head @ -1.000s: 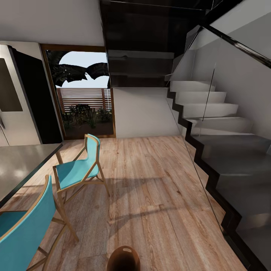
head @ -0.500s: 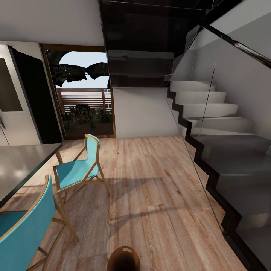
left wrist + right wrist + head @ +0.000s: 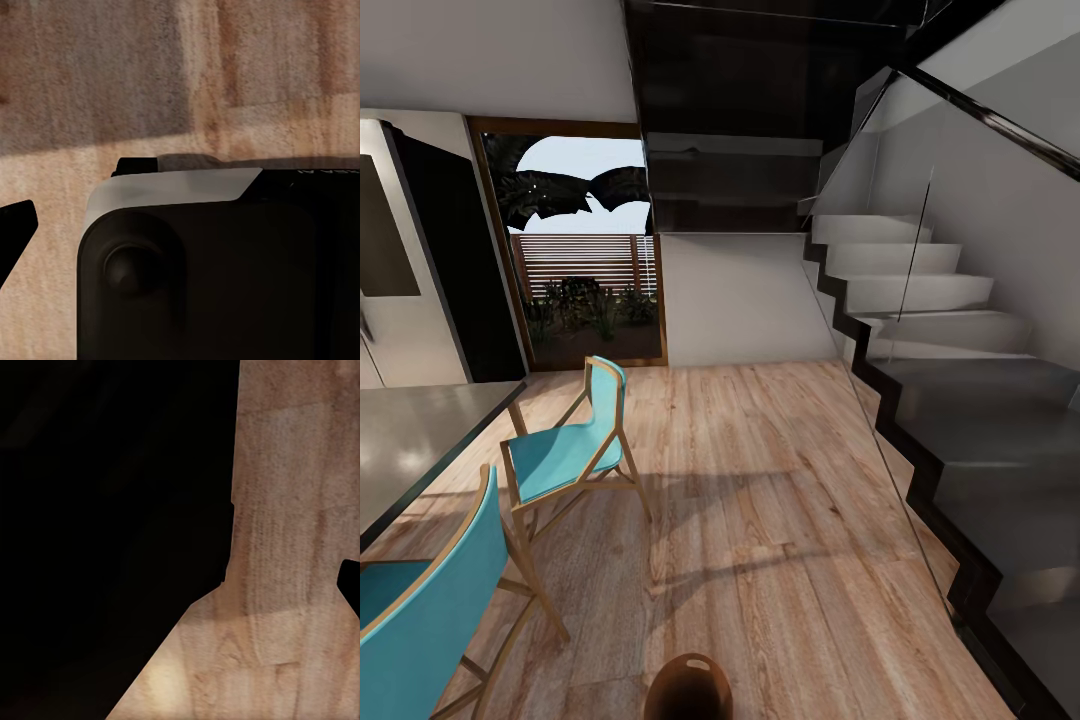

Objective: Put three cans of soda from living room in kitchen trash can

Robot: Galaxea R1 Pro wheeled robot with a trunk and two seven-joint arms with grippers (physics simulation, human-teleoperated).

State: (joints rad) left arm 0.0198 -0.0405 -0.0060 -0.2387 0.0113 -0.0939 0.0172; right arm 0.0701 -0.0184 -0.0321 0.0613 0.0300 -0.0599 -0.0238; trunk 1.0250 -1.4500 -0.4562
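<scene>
The head view takes the tash can (image 3: 689, 688) as landmark: the round brown bin stands on the wood floor (image 3: 780, 480) at the near edge. Left of it are a grey worktop (image 3: 410, 440) and two turquoise chairs (image 3: 565, 450), with the steel fridge (image 3: 400, 260) beyond them. Beyond the bin is a wood-framed glass door (image 3: 585, 250). Right of it rises a glass-sided staircase (image 3: 940, 330). Whether either tool is released or clenched cannot be told from the dark shapes over the floor in the wrist views.
</scene>
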